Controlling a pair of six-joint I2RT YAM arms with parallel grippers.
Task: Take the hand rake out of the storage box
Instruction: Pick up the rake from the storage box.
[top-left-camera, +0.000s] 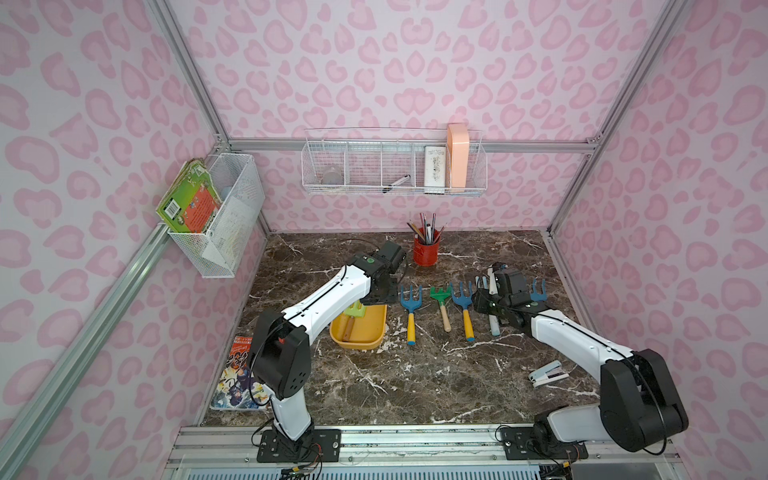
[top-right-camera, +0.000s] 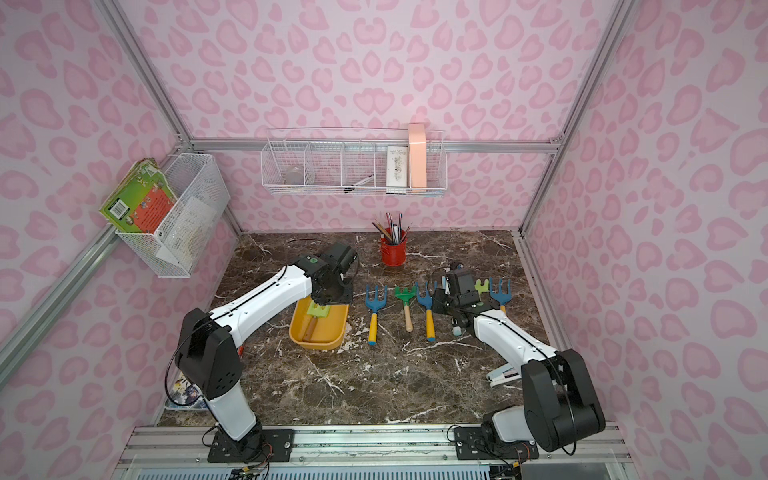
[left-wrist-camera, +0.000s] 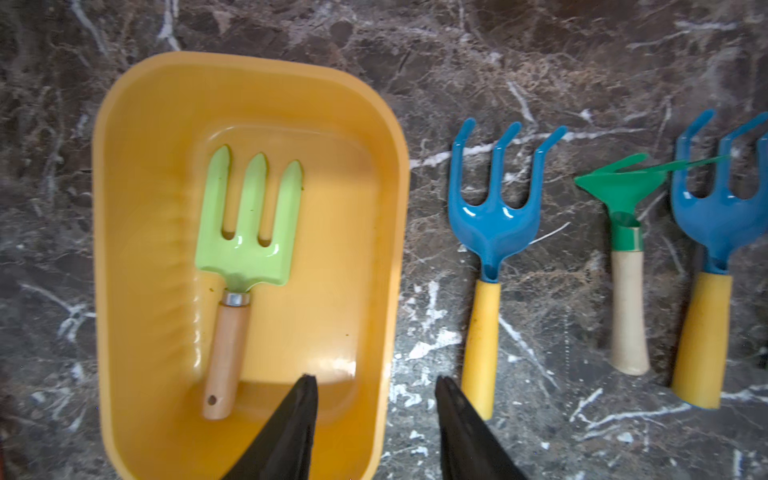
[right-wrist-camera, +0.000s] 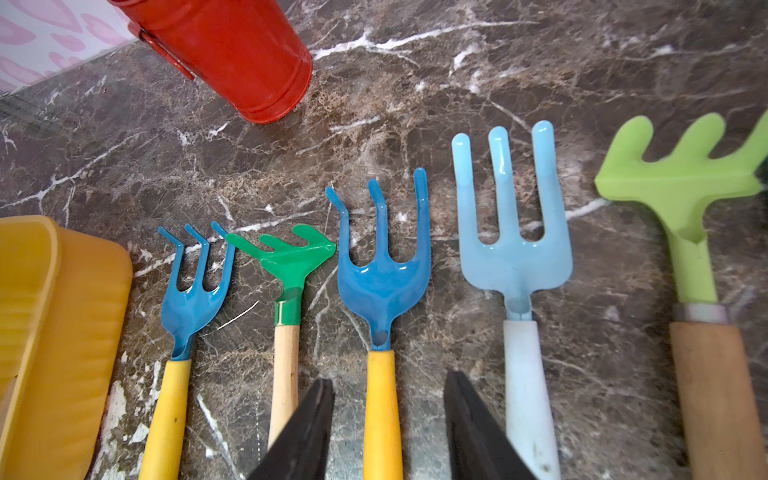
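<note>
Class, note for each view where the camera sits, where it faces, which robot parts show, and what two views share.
Top views: high in front, facing down toward the back wall; left arm and right arm show.
Left wrist: on that arm, facing down at the hand rake in the storage box; left fingers show.
Right wrist: on that arm, facing down at loose tools; right fingers show.
Shared: storage box, in both wrist views.
</note>
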